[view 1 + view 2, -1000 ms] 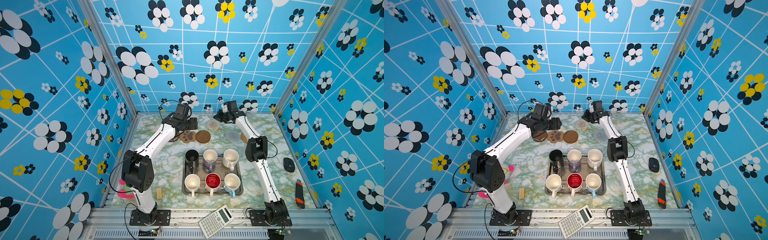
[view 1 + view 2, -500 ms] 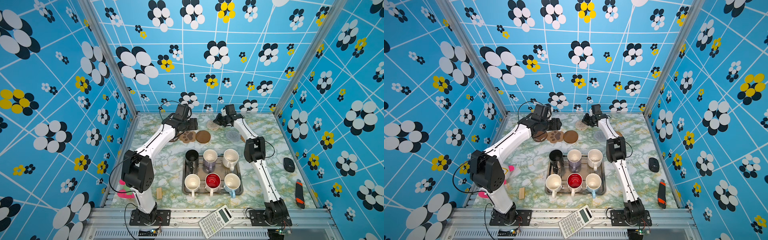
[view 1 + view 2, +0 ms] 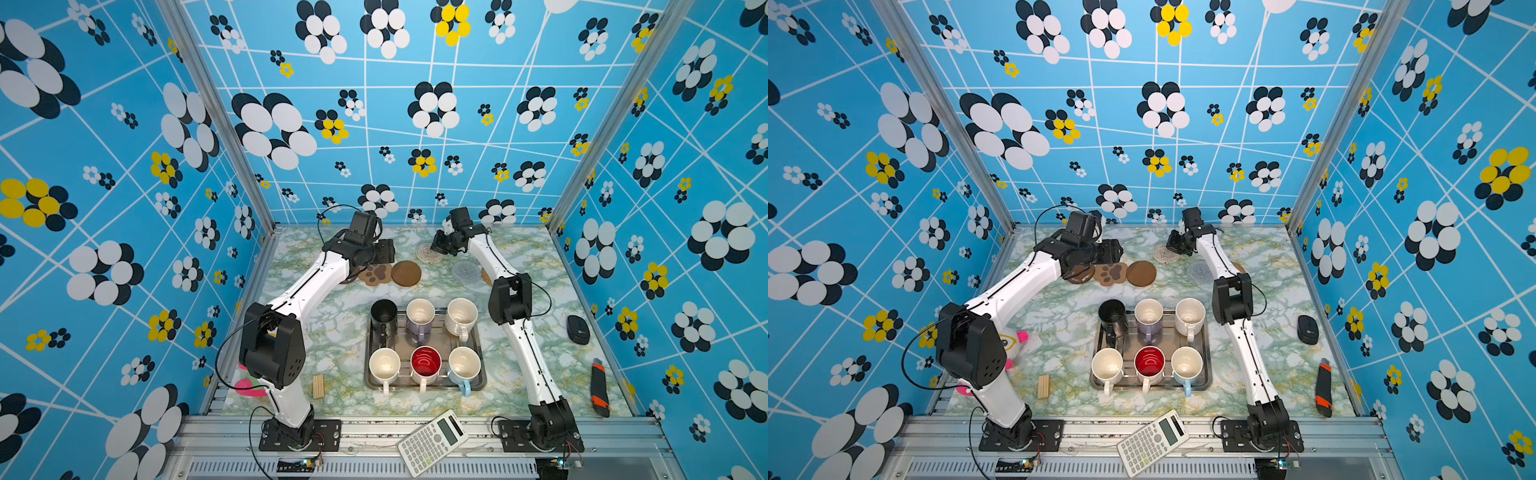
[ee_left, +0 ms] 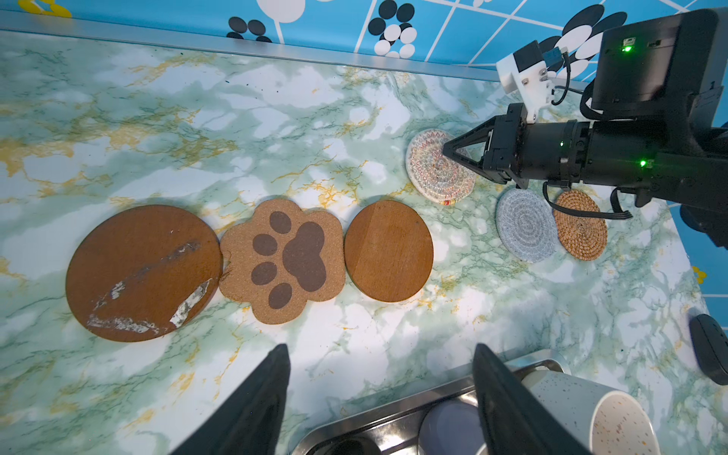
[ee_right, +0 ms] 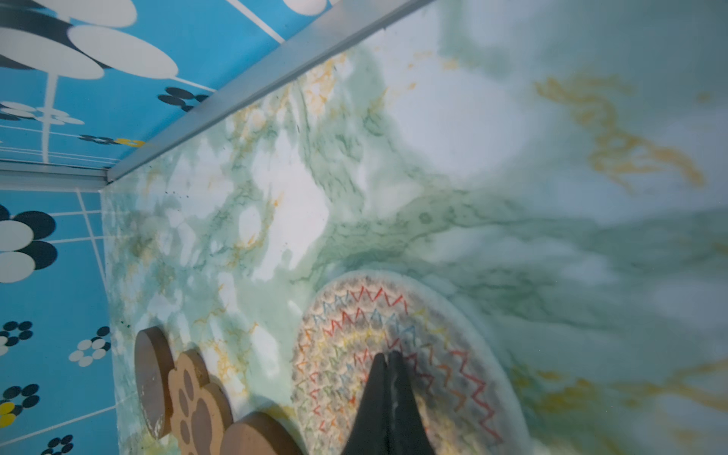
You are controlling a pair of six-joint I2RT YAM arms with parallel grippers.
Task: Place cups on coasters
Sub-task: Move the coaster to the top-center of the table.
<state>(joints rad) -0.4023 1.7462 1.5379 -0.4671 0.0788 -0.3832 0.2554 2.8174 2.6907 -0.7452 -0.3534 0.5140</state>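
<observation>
Pressing my right tool (image 4: 446, 151), tips pinched together, on the cream coaster (image 4: 433, 177), I should drag lightly, clear of the grey-blue coaster (image 4: 526, 224); my left tool (image 4: 380, 348) hangs spread; cups (image 3: 426, 361) sit in the tray (image 3: 440, 340).

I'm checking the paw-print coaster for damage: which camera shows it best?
Left wrist view: the paw-print coaster lies whole, sharp, face-on. Both top views show it tiny; the right wrist view shows it slantwise and cropped.

Blue walls (image 3: 124, 166) — flowers in black, white, yellow — enclose a green-veined marble tabletop (image 3: 540, 257), aluminium-framed.
</observation>
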